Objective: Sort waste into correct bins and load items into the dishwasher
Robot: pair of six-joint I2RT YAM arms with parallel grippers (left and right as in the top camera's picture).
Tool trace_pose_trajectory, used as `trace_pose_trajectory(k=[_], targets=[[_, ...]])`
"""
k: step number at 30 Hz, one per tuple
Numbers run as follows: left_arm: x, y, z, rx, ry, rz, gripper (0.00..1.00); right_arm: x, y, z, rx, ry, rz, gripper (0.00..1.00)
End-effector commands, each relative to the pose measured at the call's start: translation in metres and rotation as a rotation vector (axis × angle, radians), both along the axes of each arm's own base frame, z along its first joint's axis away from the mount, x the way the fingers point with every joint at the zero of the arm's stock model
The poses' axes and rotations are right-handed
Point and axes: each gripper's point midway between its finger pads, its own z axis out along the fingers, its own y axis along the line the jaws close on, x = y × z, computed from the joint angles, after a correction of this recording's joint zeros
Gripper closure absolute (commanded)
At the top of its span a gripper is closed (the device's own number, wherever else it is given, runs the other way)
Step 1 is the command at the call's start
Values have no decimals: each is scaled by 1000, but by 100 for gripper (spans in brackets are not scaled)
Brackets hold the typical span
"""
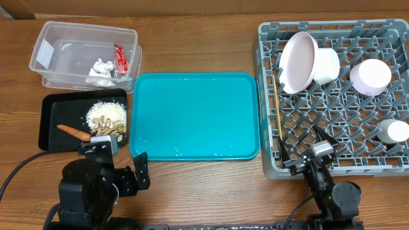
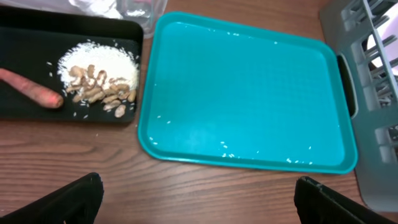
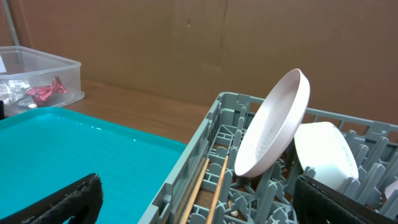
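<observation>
Left tool spread wide and empty, high over the near-left bench. Just beyond it, black tray with carrot, rice and brown scraps. Farther back, clear tub holding red wrapper and tissue. Right tool likewise wide apart and empty at the near-left corner of the grey rack. Chopsticks just beyond along the rack's left side, large bowl tilted farther back.

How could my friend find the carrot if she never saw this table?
Find the big teal tray in the middle of the table, then look to the shallow black tray just left of it. The carrot lies on that tray; it is the only long orange thing there, beside a white rice pile and brown scraps.
</observation>
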Motion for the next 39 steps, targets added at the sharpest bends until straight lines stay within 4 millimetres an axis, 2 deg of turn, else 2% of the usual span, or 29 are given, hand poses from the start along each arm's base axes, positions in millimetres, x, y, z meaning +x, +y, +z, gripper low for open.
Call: trace_pose_trajectory(k=[1, 6, 14, 17, 25, 28, 29, 39], targets=[[-4, 9, -5, 41, -33, 25, 0, 0, -1, -1, -4, -8, -3, 0], [10, 17, -27, 55, -178, 71, 0, 0, -1, -1, -4, -8, -3, 0], [40, 12, -67, 46, -412, 59, 0, 0, -1, -1, -4, -8, -3, 0], [50, 8, -68, 77, -517, 16, 0, 0, -1, -1, -4, -9, -3, 0], [70, 5, -52, 216, -773, -38, 0, 0, -1, -1, -4, -8, -3, 0], [71, 2, -67, 219, -736, -70, 0, 0, -1, -1, -4, -8, -3, 0], [71, 2, -78, 218, -691, -80, 0, 0, -1, -1, -4, -8, -3, 0], [71, 3, -79, 217, -690, -80, 0, 0, -1, -1, -4, -8, -3, 0]])
